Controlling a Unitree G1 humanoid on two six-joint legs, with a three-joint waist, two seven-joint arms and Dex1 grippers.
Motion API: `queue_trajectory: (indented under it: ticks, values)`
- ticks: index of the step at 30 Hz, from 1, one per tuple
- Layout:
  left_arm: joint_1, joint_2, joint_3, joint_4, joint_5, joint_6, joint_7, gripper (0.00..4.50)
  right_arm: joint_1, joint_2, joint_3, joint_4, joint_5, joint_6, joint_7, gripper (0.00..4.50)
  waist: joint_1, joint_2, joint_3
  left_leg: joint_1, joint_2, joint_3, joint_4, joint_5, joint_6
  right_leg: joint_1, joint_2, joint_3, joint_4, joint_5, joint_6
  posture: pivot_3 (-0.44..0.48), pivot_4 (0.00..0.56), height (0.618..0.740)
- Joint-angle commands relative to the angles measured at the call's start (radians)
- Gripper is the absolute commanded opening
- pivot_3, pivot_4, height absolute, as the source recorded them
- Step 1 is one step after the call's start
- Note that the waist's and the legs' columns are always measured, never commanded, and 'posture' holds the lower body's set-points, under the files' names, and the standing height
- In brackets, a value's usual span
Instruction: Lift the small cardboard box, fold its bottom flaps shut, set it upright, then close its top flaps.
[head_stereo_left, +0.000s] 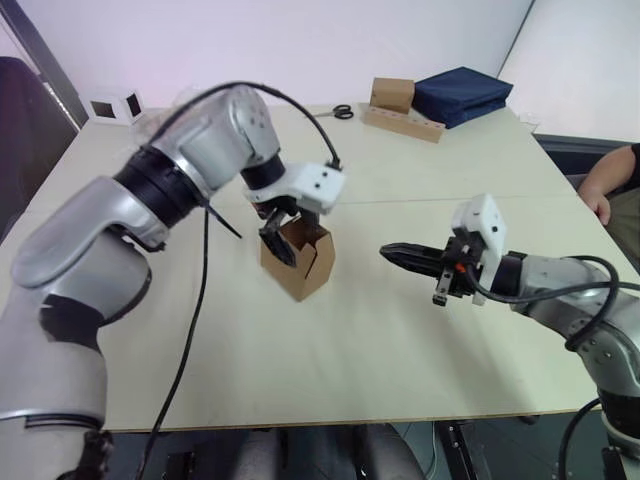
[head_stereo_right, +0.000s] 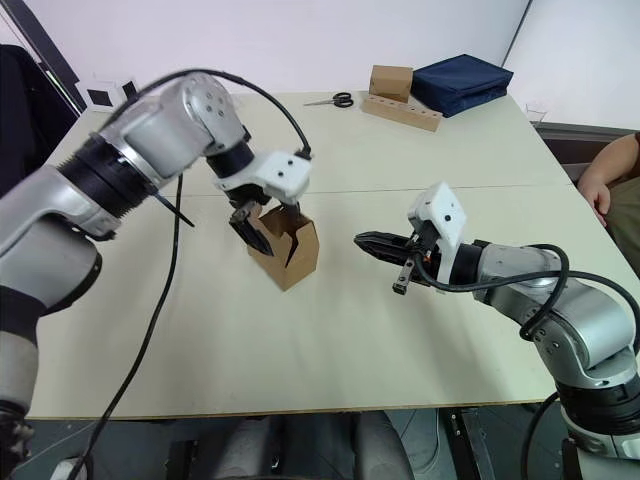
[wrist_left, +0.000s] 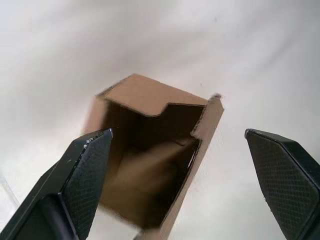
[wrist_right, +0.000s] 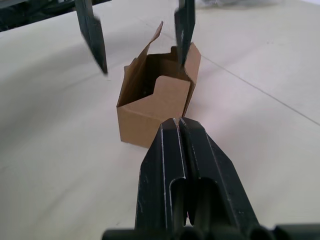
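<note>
Left claw (wrist_left: 177, 165) over small cardboard box (wrist_left: 150, 150)

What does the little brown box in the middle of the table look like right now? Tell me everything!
The small cardboard box is plain brown corrugated cardboard with no marks. It stands on the pale table, open at the top, its top flaps partly folded in and one sticking up. The inside looks dark and empty. The left gripper hangs open just above it, fingers apart. The right gripper, shut, points at it from the side without touching.

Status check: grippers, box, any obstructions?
Left gripper open, straddling the box. Right gripper shut, pointed at the box, apart from it. Box upright on the table, top flaps open. Nothing between.
</note>
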Motion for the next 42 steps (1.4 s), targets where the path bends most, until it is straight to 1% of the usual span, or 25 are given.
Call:
queue_trajectory:
  ticks: [1, 5, 7, 8, 11, 12, 14, 15, 17, 18, 19, 21, 25, 29, 32, 36, 38, 42]
  values:
    - [-0.051, 0.074, 0.099, 0.031, -0.103, 0.068, -0.003, 4.38, -0.009, 0.022, 0.016, -0.015, -0.017, -0.013, -0.001, 0.00, -0.004, 0.000, 0.000, 0.000, 0.000, 0.000, 0.000, 0.000, 0.000, 0.000, 0.000, 0.000, 0.001, 0.000, 0.000, 0.000, 0.150, 0.740]
    - [0.005, 0.120, 0.220, 0.147, -0.099, 0.051, -0.003, 4.38, -0.012, 0.075, 0.079, -0.020, -0.085, -0.018, -0.057, 0.00, -0.020, 0.000, 0.000, 0.000, 0.000, 0.000, 0.000, 0.000, 0.000, -0.001, 0.000, 0.000, 0.001, 0.000, 0.000, 0.000, 0.150, 0.740]
    - [0.052, 0.111, 0.311, 0.215, -0.082, 0.077, 0.004, 4.38, -0.003, 0.099, 0.108, -0.033, -0.113, -0.022, -0.074, 0.00, -0.022, 0.001, 0.000, 0.001, 0.000, 0.000, 0.000, 0.000, 0.000, -0.001, 0.000, 0.000, 0.002, 0.000, 0.000, 0.000, 0.150, 0.740]
    - [0.078, 0.105, 0.353, 0.241, -0.070, 0.085, 0.017, 4.15, 0.002, 0.109, 0.117, -0.039, -0.120, -0.021, -0.081, 0.00, -0.022, 0.001, 0.000, 0.001, 0.000, 0.000, 0.000, 0.000, 0.000, -0.001, 0.000, 0.000, 0.002, 0.000, 0.000, 0.000, 0.150, 0.740]
    - [0.183, 0.115, 0.436, 0.270, -0.030, 0.049, 0.038, 3.38, 0.007, 0.153, 0.136, -0.035, -0.134, -0.011, -0.115, 0.00, -0.023, 0.001, 0.000, 0.000, 0.000, 0.000, 0.000, 0.000, 0.000, -0.001, 0.000, 0.000, 0.003, -0.001, 0.000, 0.000, 0.150, 0.740]
    - [0.213, 0.115, 0.463, 0.276, -0.022, 0.033, 0.045, 2.89, 0.009, 0.166, 0.139, -0.030, -0.138, -0.005, -0.126, 0.00, -0.022, 0.000, 0.000, 0.000, 0.000, 0.000, 0.000, 0.000, 0.000, -0.001, 0.000, 0.000, 0.002, -0.001, 0.000, 0.000, 0.150, 0.740]
    - [0.268, 0.111, 0.511, 0.294, -0.002, -0.002, 0.043, 2.20, 0.014, 0.181, 0.158, -0.027, -0.159, -0.008, -0.135, 0.00, -0.022, 0.000, 0.000, 0.000, 0.000, 0.000, 0.001, 0.001, -0.001, -0.002, 0.000, 0.000, 0.003, -0.001, 0.000, 0.000, 0.150, 0.740]
    - [0.302, 0.101, 0.538, 0.314, 0.008, -0.043, 0.057, 1.79, 0.013, 0.190, 0.169, -0.020, -0.174, -0.010, -0.142, 0.00, -0.022, 0.000, 0.000, -0.001, 0.000, 0.000, 0.001, 0.001, -0.001, -0.003, 0.000, 0.000, 0.003, -0.001, 0.000, 0.000, 0.150, 0.740]
    - [0.339, 0.083, 0.579, 0.338, 0.032, -0.092, 0.072, 1.06, 0.014, 0.202, 0.177, -0.013, -0.191, -0.012, -0.148, 0.00, -0.019, 0.000, 0.000, -0.002, 0.000, 0.000, 0.001, 0.001, -0.002, -0.004, -0.001, 0.000, 0.003, 0.000, -0.001, 0.000, 0.150, 0.740]
    - [0.353, 0.073, 0.593, 0.358, 0.050, -0.118, 0.085, 0.64, 0.012, 0.213, 0.179, -0.004, -0.197, -0.009, -0.154, 0.00, -0.019, 0.000, 0.000, -0.003, 0.000, 0.000, 0.001, 0.002, -0.003, -0.004, -0.001, 0.000, 0.004, 0.000, 0.000, 0.000, 0.150, 0.740]
    - [0.368, 0.055, 0.606, 0.395, 0.073, -0.139, 0.123, 0.09, 0.005, 0.226, 0.188, 0.005, -0.205, -0.008, -0.159, 0.00, -0.018, 0.000, 0.000, -0.003, 0.000, 0.000, 0.001, 0.002, -0.003, -0.004, -0.001, -0.001, 0.004, 0.000, 0.000, 0.000, 0.150, 0.740]
    - [0.407, 0.028, 0.619, 0.451, 0.125, -0.218, 0.180, 0.01, -0.011, 0.255, 0.210, 0.032, -0.226, -0.004, -0.174, 0.00, -0.017, 0.000, 0.000, -0.003, -0.001, 0.000, 0.002, 0.002, -0.003, -0.004, -0.001, -0.001, 0.004, 0.000, 0.000, 0.000, 0.150, 0.740]
    - [0.445, -0.024, 0.658, 0.512, 0.177, -0.273, 0.257, 0.01, -0.034, 0.277, 0.252, 0.080, -0.271, -0.008, -0.166, 0.00, -0.021, 0.000, 0.000, -0.003, -0.001, 0.000, 0.002, 0.002, -0.003, -0.004, -0.001, -0.001, 0.005, 0.000, 0.000, 0.000, 0.150, 0.740]
    - [0.504, -0.065, 0.681, 0.482, 0.197, -0.288, 0.251, 0.01, -0.047, 0.300, 0.302, 0.120, -0.313, -0.005, -0.164, 0.00, -0.023, 0.000, 0.000, -0.006, -0.001, 0.000, 0.002, 0.002, -0.004, -0.008, -0.001, -0.001, 0.006, 0.000, 0.000, 0.000, 0.150, 0.740]
    - [0.542, -0.091, 0.706, 0.439, 0.193, -0.250, 0.255, 0.01, -0.056, 0.325, 0.335, 0.148, -0.339, -0.008, -0.161, 0.00, -0.024, 0.000, -0.001, -0.007, -0.001, 0.000, 0.002, 0.003, -0.005, -0.009, -0.001, -0.001, 0.007, 0.000, 0.000, 0.000, 0.150, 0.740]
    - [0.614, -0.090, 0.740, 0.293, 0.162, -0.188, 0.208, 0.01, -0.069, 0.346, 0.351, 0.173, -0.364, -0.008, -0.155, 0.00, -0.025, 0.000, -0.001, -0.007, -0.001, 0.000, 0.002, 0.004, -0.006, -0.010, -0.001, -0.001, 0.008, 0.000, -0.001, 0.000, 0.150, 0.740]
    - [0.657, -0.081, 0.752, 0.188, 0.142, -0.122, 0.175, 0.01, -0.071, 0.347, 0.348, 0.173, -0.369, -0.005, -0.146, 0.00, -0.026, 0.000, -0.001, -0.007, -0.001, 0.000, 0.002, 0.004, -0.007, -0.011, -0.001, 0.000, 0.008, 0.000, -0.001, 0.000, 0.150, 0.740]
    - [0.737, -0.061, 0.764, 0.005, 0.122, -0.016, 0.156, 0.01, -0.066, 0.332, 0.329, 0.169, -0.377, 0.001, -0.130, 0.00, -0.026, 0.000, -0.001, -0.007, -0.001, 0.000, 0.002, 0.004, -0.007, -0.011, -0.001, 0.000, 0.009, 0.000, -0.001, 0.000, 0.150, 0.740]
